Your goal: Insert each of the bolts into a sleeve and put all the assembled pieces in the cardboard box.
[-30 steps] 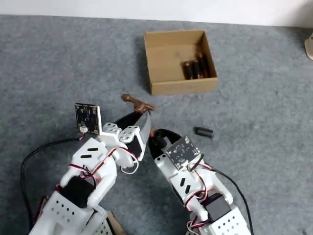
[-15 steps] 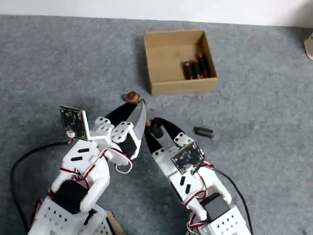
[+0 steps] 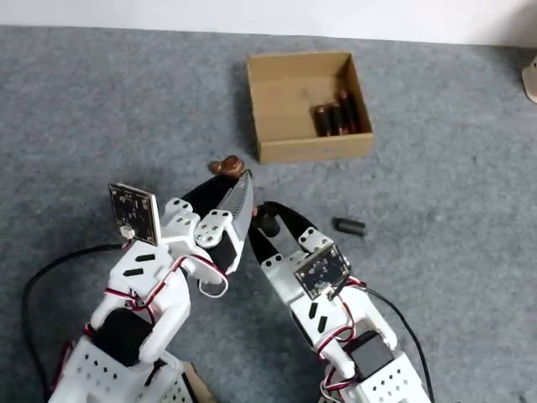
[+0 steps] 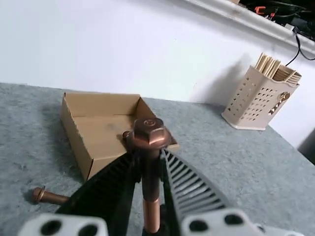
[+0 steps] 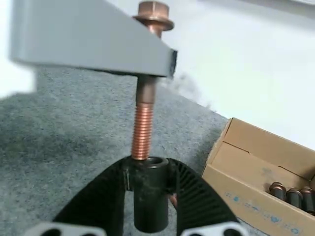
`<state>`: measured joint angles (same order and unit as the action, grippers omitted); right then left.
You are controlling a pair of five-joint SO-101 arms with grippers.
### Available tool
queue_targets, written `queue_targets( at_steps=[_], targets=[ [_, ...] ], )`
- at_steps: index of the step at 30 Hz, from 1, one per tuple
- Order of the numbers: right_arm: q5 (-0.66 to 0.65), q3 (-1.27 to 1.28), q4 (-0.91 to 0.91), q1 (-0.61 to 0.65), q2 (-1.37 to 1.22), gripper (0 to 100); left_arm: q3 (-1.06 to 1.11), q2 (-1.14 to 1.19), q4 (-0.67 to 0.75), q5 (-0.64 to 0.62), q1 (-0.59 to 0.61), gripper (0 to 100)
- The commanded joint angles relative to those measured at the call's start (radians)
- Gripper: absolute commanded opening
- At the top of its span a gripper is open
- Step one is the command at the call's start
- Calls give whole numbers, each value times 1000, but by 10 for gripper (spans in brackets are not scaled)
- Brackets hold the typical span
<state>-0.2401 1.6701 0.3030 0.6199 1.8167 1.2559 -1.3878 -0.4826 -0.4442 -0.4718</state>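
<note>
Carpet (image 3: 470, 252), cardboard box (image 3: 289, 101) of assembled pieces (image 3: 338, 116); left tool (image 4: 148, 153) tight on bolt (image 4: 147, 135), right tool (image 5: 147, 169) tight on sleeve (image 5: 149, 196).

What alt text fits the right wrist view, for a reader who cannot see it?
A copper bolt, held by the left gripper, has its threaded tip at the mouth of a black sleeve in the right gripper. A cardboard box lies behind.

I see the bolt (image 4: 149, 172) as coppery metal with a soft shine, its lower shank threaded. The sleeve (image 5: 149, 201) looks matt black and smooth. The cardboard box (image 3: 312, 149) is plain matt brown board, and the table (image 3: 453, 185) wears rough grey carpet-like cloth.
</note>
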Motion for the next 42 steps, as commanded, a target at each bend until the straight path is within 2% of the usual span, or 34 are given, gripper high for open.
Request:
queue_targets(
  at_steps=[1, 6, 10, 16, 24, 29, 35, 42],
  targets=[
    [-6, 114, -51, 21, 16, 5, 41, 8, 100, 5, -21, 4],
    [-6, 114, -51, 21, 16, 5, 127, 8, 252, -5, -27, 4],
    [-6, 114, -51, 21, 16, 5, 125, 8, 264, -89, -19, 4],
    [-6, 114, -50, 21, 16, 5, 111, 8, 261, -94, -19, 4],
    [-6, 114, -50, 15, 16, 5, 44, 7, 40, -95, -28, 4],
    [-6, 114, -53, 13, 16, 5, 44, 7, -38, -91, -28, 4],
    [-2, 108, -56, -59, 18, 5, -25, 7, -167, -95, -30, 4],
    [0, 107, -56, -70, 18, 5, -33, 7, -190, -86, -28, 8]
  ],
)
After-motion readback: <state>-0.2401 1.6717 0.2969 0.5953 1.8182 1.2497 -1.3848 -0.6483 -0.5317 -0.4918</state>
